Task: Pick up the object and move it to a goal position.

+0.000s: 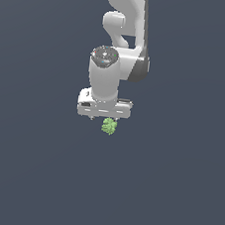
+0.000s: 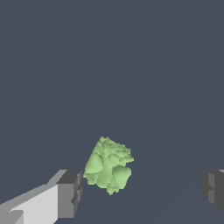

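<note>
The object (image 2: 108, 165) is a small light-green lumpy lump on the dark floor. In the wrist view it lies between my two dark finger pads, close to one pad (image 2: 70, 193) and well apart from the other (image 2: 213, 189). My gripper (image 2: 141, 192) stands open, with nothing held. In the exterior view the white gripper (image 1: 103, 118) hangs straight down and the object (image 1: 109, 126) shows just under its body; the fingertips are hard to make out there.
A plain dark grey floor (image 1: 174, 192) spreads all around. The white arm (image 1: 122, 31) rises behind the gripper toward the exterior view's top. No other objects or goal marker show.
</note>
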`<state>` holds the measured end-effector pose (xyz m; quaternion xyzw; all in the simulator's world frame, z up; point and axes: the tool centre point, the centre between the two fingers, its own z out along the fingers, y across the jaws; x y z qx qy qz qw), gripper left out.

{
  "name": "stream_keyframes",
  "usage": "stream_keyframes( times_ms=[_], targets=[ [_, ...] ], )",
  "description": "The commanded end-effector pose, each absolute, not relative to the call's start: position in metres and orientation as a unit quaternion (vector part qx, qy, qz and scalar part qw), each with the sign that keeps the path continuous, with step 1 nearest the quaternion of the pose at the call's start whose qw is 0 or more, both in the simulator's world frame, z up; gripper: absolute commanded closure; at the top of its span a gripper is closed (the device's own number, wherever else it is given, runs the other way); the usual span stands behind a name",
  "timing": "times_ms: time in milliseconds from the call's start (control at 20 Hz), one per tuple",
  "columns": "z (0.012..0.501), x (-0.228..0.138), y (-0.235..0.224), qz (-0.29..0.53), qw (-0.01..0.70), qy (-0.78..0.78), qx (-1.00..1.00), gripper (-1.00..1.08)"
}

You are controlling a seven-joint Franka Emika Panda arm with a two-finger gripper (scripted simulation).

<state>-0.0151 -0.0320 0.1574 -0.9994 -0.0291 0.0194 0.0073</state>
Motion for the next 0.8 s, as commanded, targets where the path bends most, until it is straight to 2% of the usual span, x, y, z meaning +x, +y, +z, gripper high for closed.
stream_keyframes(
  times_ms=[0, 750],
  targets=[
    [0.154, -0.017, -0.031, 0.019, 0.007, -0.051, -0.998, -0.92],
    [0.128, -0.03, -0.023, 0.013, 0.003, -0.256, -0.967, -0.92]
  ],
)
